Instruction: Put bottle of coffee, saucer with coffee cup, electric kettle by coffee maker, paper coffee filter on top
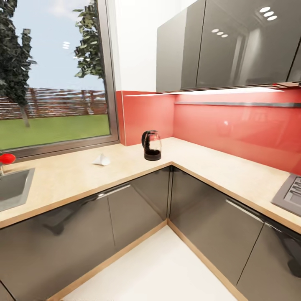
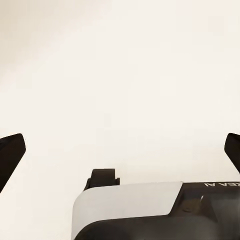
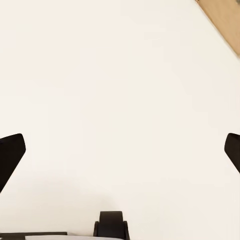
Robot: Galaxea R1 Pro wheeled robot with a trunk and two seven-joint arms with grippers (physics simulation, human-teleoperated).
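Nearest to me, both arms hang low with the wrist cameras looking down at pale floor. The left pincer (image 2: 120, 150) is spread wide, its dark fingertips at the two edges of its wrist view with nothing between them. The right pincer (image 3: 120, 150) is just the same, wide open and empty, and a strip of tan wood trim (image 3: 220, 22) cuts one corner of its view, so I judge that arm sits close to the cabinet base. I read this as a travelling pose, hands tucked down and clear while I line up on the corner.

Looking out from the head, grey cabinet fronts (image 1: 125, 217) wrap the corner below the tan counter (image 1: 217, 167). On the left run lies the paper coffee filter (image 1: 101, 159), a small white cone on its side, well apart from anything. Further back, near the inside corner, the electric kettle (image 1: 151, 145) stands upright on its black base, handle turned toward the window. It is a task item already on the counter, but I can see no coffee maker to set it beside. At the left edge there is a sink (image 1: 14, 188) with something red (image 1: 6, 158) by it, and a hob (image 1: 290, 194) at the right. Beyond, the red splashback (image 1: 234, 125) and dark wall cabinets (image 1: 225, 46).

My guess is the filter is the next target.
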